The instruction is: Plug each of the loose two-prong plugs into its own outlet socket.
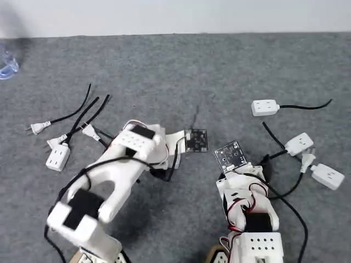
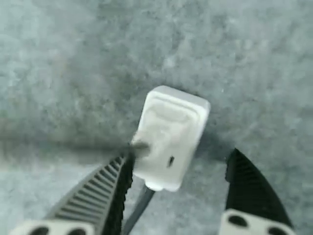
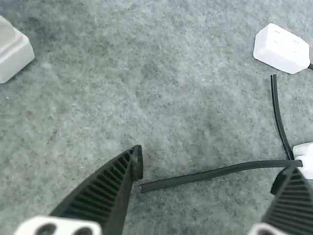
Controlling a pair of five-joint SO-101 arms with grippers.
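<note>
Left wrist view: spread wide around a white outlet socket (image 2: pixel 171 137) lying on the grey table (image 2: pixel 58 58), with the left end effector (image 2: pixel 182 155) holding nothing and one ribbed finger (image 2: pixel 112 181) right at the block's side. Looks light, hard and smooth-walled, so probably skids or twists under a loose pinch. Calls for a squeeze across the flat long sides, clear of the slotted face and the cord (image 2: pixel 139 208). Right end effector (image 3: pixel 215 161) likewise wide and empty, straddling a black cord end (image 3: pixel 205 175).
</note>
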